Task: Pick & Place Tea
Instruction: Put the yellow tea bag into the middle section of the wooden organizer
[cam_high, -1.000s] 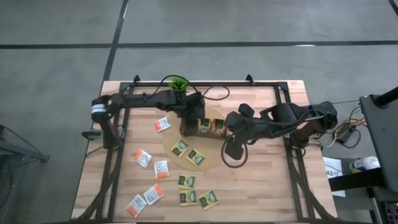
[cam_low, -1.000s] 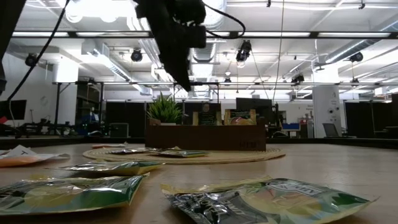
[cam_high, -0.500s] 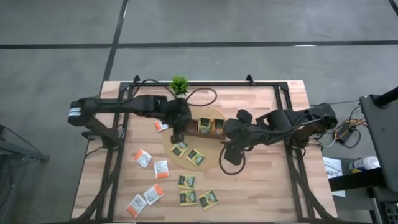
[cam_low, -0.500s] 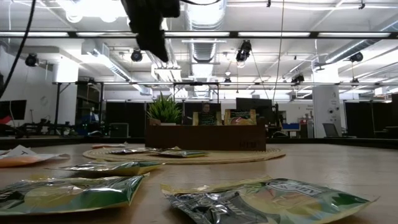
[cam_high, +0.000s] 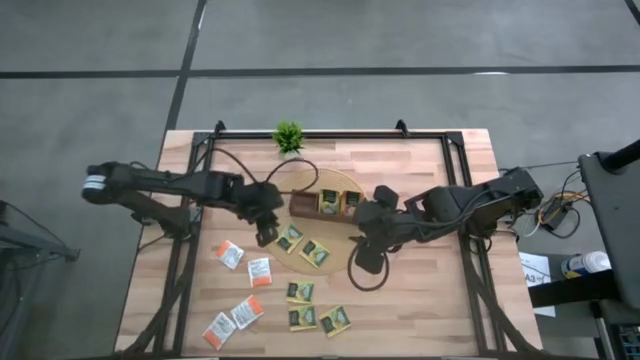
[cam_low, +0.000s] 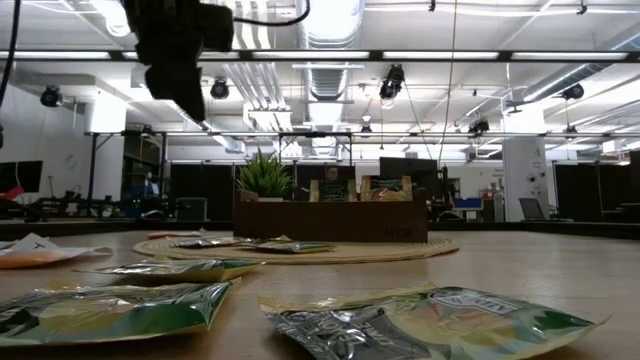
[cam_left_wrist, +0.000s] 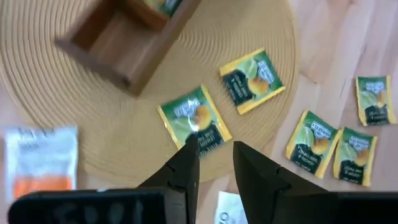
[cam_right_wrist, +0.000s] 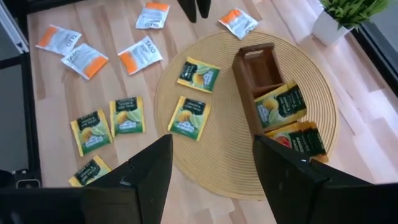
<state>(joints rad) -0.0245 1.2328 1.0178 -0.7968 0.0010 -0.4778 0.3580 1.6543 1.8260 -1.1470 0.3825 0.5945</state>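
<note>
Flat tea sachets lie scattered. Two green-and-yellow ones (cam_high: 290, 238) (cam_high: 316, 253) rest on the round woven mat (cam_high: 338, 238). Others (cam_high: 302, 317) lie on the table nearer the front, with white-and-orange ones (cam_high: 229, 253) at the left. Two sachets (cam_right_wrist: 280, 106) stand in the brown tray (cam_high: 300, 205); its end compartment (cam_left_wrist: 118, 37) is bare. My left gripper (cam_left_wrist: 214, 155) hovers over the mat's left edge, open by a narrow gap, holding nothing. Above the mat's right side, my right gripper (cam_right_wrist: 214, 149) is half open and holds nothing.
A small potted plant (cam_high: 288, 135) stands at the table's far edge. A white-and-orange sachet (cam_right_wrist: 238, 22) lies beside the mat near the left gripper. The table right of the mat is bare wood (cam_high: 430, 290). A black frame (cam_high: 460, 150) borders the tabletop.
My left gripper has drawn back from above the tray toward the table's left and near edge, rolling about its own axis, and now hangs over the mat's left edge. Its finger gap looks unchanged. My right gripper has sunk a little.
</note>
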